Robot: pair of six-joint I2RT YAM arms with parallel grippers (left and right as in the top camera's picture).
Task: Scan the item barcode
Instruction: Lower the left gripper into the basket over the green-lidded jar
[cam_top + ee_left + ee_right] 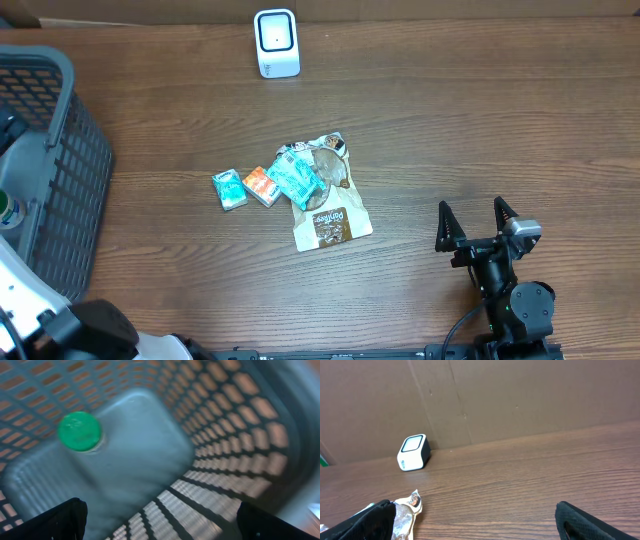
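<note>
The brown pouch (330,222) bears a dark label, its print too small to read. It lies mid-table (480,110) under a teal packet (296,178), with an orange packet (262,186) and a small teal packet (230,189) to its left. The white scanner (276,43) stands at the far edge. The grey basket (85,170) on the left holds a green-capped bottle (80,431). The left gripper (160,510) hangs above the bottle, jaws wide apart. The right gripper (478,222), near right, is also spread.
</note>
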